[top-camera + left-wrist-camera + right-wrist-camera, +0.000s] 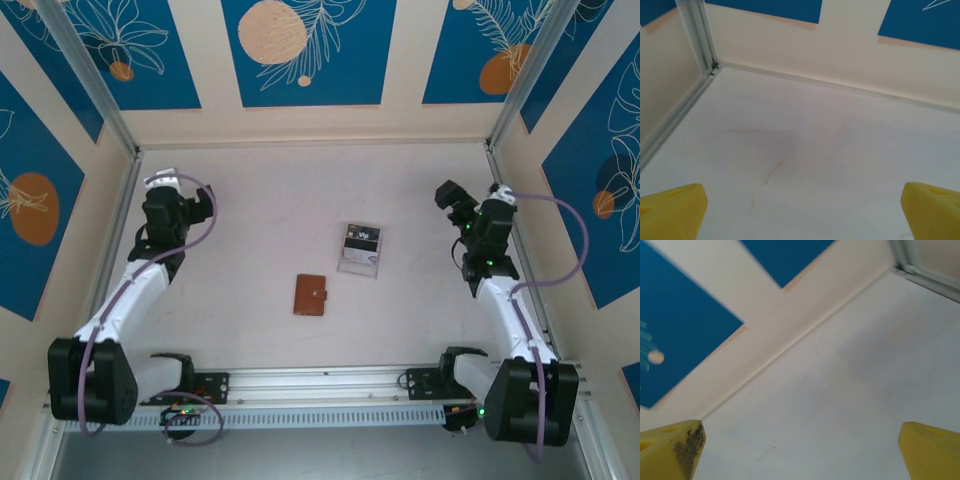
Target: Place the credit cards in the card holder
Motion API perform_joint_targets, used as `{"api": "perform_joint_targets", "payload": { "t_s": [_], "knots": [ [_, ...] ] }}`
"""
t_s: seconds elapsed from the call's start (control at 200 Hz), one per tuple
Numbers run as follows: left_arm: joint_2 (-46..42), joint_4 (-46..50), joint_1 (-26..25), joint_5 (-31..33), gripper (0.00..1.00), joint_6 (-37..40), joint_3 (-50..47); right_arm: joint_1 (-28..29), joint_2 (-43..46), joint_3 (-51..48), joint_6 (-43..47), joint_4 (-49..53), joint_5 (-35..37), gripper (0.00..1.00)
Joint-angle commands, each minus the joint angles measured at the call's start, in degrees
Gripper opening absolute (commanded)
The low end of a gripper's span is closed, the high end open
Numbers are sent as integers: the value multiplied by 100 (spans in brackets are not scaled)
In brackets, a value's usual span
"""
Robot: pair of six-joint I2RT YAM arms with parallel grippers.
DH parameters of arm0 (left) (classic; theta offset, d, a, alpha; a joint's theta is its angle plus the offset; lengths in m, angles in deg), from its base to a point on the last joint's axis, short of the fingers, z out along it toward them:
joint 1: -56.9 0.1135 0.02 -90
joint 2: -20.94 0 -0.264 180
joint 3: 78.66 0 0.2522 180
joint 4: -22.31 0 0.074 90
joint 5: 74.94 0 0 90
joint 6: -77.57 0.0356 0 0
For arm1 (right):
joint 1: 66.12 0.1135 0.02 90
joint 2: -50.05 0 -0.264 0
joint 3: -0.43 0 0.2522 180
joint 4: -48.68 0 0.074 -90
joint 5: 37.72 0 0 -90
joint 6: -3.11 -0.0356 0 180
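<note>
Matte white table (260,220); brown leather card holder (309,295) (folded)

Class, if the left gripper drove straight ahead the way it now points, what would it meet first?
Likely bare table before the back wall; the left gripper has nothing else ahead.

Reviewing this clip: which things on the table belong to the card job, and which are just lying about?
Belongs to the job:
- small brown leather wallet, folded shut, mid-table
- dark thin plastic cards, sitting in the stand

Just there:
- clear plastic slotted stand, holding those cards
- aluminium rail along the near edge
</note>
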Motion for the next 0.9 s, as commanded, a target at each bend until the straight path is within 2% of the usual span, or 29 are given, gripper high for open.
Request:
{"api": "perform_joint_targets", "payload": {
  "t_s": [0.0, 0.08, 0.19, 0.32, 0.415, 0.495, 0.67, 0.77, 0.895],
  "knots": [
    [-224, 1300, -82, -646, 100, -915, -16, 92, -18, 383, -794, 1661, -107, 99],
    [-212, 1568, -175, -994, 100, -1026, 77, 428, -162, 696, -549, 2118, 6, 99],
    [-232, 1868, -549, -1299, 100, -1087, 89, 1157, -360, 1116, -212, 2741, 738, 99],
    [-289, 2178, -1043, -1627, 100, -1306, -15, 1864, -560, 1383, 102, 3004, 820, 100],
    [-413, 2124, -1639, -1612, 92, -1525, -298, 2332, -691, 1592, 508, 3183, 550, 91],
    [-422, 1903, -2180, -1572, 79, -1830, -597, 2675, -771, 1675, 719, 3251, 224, 82],
    [74, 1060, -3193, -1609, 58, -2675, -1225, 3705, -1112, 1755, 1156, 3289, 10, 70],
    [422, 282, -3765, -1453, 56, -3035, -1518, 4184, -1441, 1838, 1235, 3433, -158, 65],
    [1055, 140, -4058, -1350, 54, -3022, -1333, 4753, -1849, 1777, 942, 3520, -209, 60]
  ]
}}
